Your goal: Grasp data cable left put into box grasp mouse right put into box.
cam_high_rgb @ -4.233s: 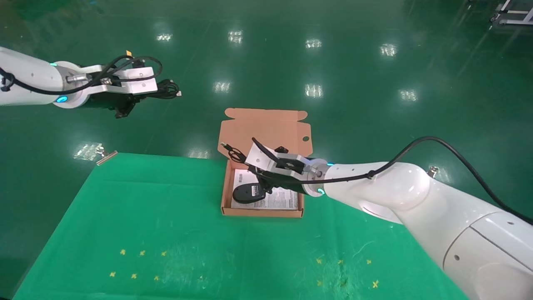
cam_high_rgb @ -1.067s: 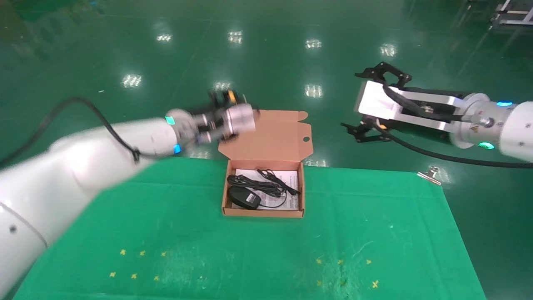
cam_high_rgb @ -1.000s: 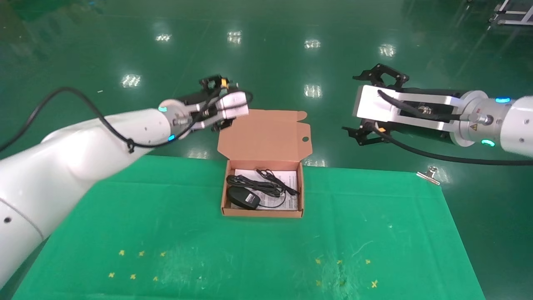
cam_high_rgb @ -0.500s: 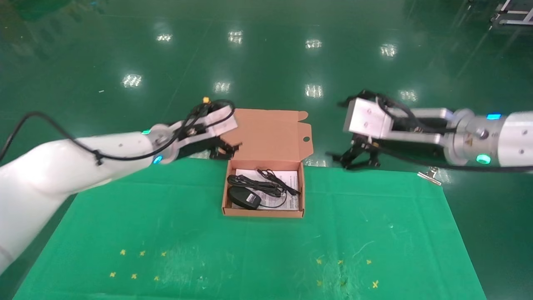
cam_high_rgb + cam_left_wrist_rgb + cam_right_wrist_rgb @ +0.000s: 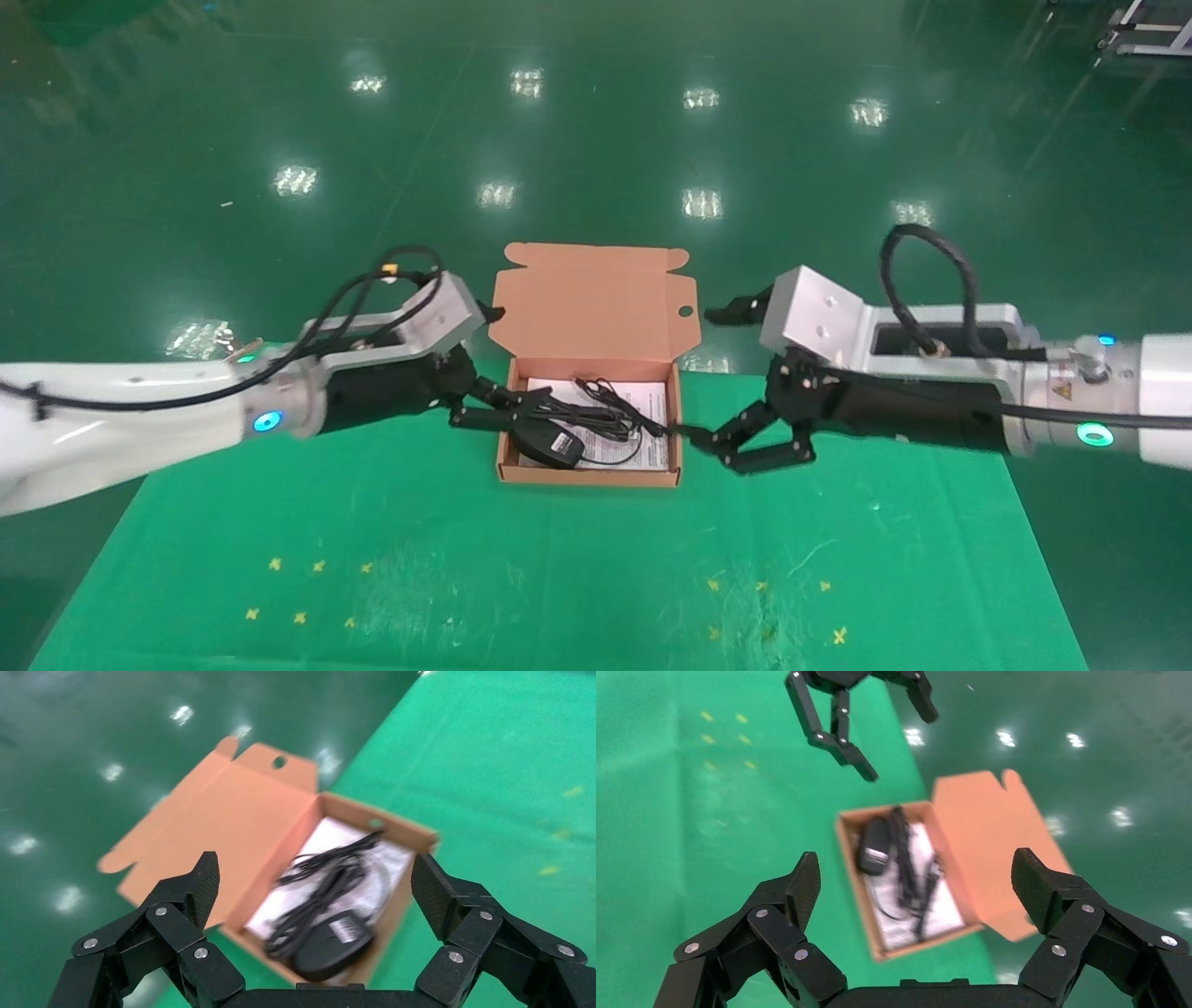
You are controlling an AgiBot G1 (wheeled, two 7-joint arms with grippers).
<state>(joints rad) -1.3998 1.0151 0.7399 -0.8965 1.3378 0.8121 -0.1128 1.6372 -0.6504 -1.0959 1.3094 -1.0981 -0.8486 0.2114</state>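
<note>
A: Green cloth (image 5: 559,559), glossy floor behind. Mouse (image 5: 548,442) and data cable (image 5: 573,417) both lie in the box (image 5: 596,308).

B: Left gripper (image 5: 484,410), right gripper (image 5: 745,443) flank it, spread wide, empty. Cable's light, floppy; I'd pinch its tie.

Mouse (image 5: 548,442) and, seemingly, data cable (image 5: 577,416) inside box (image 5: 589,478).

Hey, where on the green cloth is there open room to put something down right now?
The near half of the green cloth, from the box front wall to the near edge, is bare apart from small yellow marks. Crowded: the left tool at the box's left wall, the right tool at its right wall, both open. Inside lie the mouse and data cable.
</note>
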